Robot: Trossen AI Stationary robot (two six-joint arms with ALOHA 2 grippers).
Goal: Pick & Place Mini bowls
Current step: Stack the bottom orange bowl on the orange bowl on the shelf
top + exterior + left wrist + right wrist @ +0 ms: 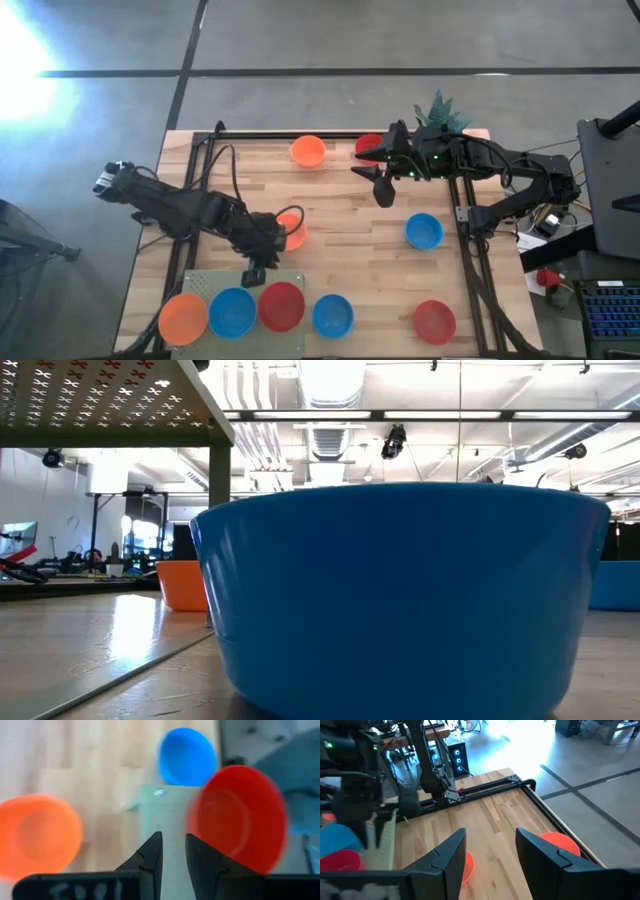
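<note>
Orange, blue and red mini bowls sit on the near-left perforated plate, six scattered elsewhere; left gripper narrowly parted and empty, right gripper spread over far table.

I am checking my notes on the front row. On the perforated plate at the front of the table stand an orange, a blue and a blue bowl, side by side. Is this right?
Not quite. In the high view the perforated plate carries an orange bowl, a blue bowl and a red bowl, side by side. The second blue bowl stands beside the plate, on the wood.
</note>
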